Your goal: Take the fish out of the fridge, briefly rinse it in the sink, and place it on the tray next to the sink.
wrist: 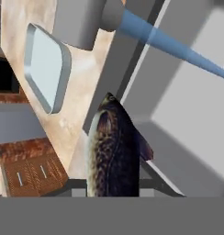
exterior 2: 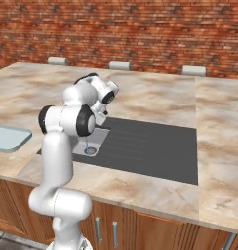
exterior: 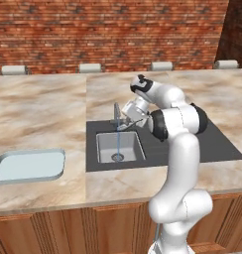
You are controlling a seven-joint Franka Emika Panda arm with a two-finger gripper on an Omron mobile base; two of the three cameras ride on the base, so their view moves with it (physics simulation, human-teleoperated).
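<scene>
Fish [wrist: 113,153] beside faucet's water stream [wrist: 171,46]

The fish [wrist: 113,153] is dark, mottled and slim, hanging over the steel sink [exterior: 107,147] with a blue water stream pouring into the basin. Its tail end seems to be what's gripped, hard to tell. Pale blue tray [exterior: 29,165] sits empty left of the sink.

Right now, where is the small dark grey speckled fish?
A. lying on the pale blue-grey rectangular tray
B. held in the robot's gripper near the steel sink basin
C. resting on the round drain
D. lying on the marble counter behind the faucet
B: in the hand view the small dark grey speckled fish sticks out from the gripper over the steel sink basin, while the pale blue-grey rectangular tray holds nothing.
</scene>
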